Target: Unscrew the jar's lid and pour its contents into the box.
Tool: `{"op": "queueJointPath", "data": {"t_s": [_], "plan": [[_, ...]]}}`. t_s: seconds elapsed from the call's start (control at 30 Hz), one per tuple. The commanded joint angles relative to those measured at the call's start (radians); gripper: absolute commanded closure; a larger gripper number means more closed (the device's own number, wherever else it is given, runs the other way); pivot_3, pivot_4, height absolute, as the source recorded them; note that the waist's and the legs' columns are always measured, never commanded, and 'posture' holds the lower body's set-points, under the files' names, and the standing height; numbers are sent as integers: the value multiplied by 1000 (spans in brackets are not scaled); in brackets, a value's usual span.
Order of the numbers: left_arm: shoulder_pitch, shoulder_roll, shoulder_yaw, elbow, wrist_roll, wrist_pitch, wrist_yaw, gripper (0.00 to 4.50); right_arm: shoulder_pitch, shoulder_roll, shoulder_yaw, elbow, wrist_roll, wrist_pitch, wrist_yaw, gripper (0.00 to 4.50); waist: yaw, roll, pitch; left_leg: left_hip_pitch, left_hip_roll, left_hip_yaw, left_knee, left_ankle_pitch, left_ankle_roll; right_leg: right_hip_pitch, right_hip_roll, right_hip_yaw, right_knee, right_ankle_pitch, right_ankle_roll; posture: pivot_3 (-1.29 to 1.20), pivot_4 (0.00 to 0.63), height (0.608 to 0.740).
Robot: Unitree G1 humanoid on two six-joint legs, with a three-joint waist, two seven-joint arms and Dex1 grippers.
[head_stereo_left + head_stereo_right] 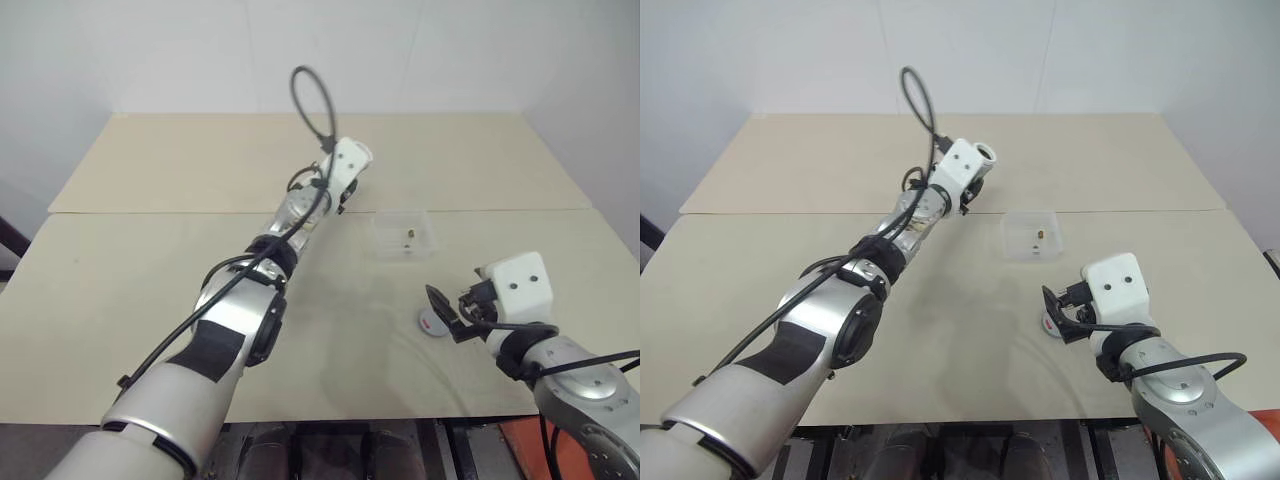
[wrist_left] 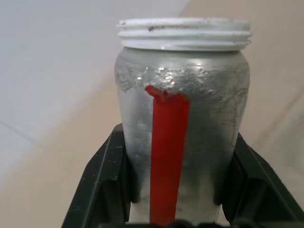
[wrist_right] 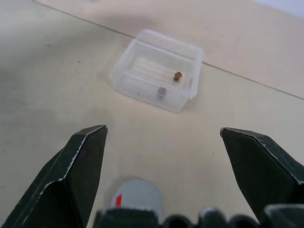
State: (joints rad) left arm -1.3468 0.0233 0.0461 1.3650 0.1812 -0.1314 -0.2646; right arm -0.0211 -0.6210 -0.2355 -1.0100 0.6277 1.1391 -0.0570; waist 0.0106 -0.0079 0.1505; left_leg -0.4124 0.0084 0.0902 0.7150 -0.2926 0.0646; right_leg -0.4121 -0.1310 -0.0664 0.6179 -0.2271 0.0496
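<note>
One jar point(image 2: 183, 118): silvery-grey, red stripe, white threaded mouth uncapped, clamped between the two fingers of the left gripper point(image 2: 180, 190) above the table point(image 1: 150, 300), beside the box.

One box point(image 3: 159, 69): clear plastic, on the table, well ahead of the right gripper. Contents point(image 3: 178, 75): one small brown piece inside, plus one small grey piece by its near wall.

One lid point(image 3: 135, 197): grey with red mark, flat on the table, just under the right gripper point(image 3: 164, 152), whose two fingers stand wide apart, holding nothing.
</note>
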Motion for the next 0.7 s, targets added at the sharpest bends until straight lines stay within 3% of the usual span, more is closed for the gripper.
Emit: {"op": "queueJointPath", "data": {"t_s": [0.03, 0.37, 0.7], "plan": [[92, 25, 90, -126, -149, -56, -180, 2526, -32, -4, 17, 5, -28, -24, 29, 61, -2, 0, 0, 1, 0, 0, 0, 0, 0, 1, 0, 0, 0, 0, 0, 0, 150, 740], [636, 8, 1, -841, -208, 57, -207, 2526, -73, -8, 66, 68, -80, -51, 119, 61, 2, 1, -1, 7, 0, -1, 0, 0, 0, 7, 0, 0, -1, 0, 0, 0, 150, 740], [758, 2, -15, -870, -235, 18, -158, 2526, -96, -13, 105, 117, -145, -87, 180, 61, 1, 1, -1, 9, 1, -1, 0, 0, 0, 9, 0, 1, -1, 1, -1, 0, 150, 740]]}}
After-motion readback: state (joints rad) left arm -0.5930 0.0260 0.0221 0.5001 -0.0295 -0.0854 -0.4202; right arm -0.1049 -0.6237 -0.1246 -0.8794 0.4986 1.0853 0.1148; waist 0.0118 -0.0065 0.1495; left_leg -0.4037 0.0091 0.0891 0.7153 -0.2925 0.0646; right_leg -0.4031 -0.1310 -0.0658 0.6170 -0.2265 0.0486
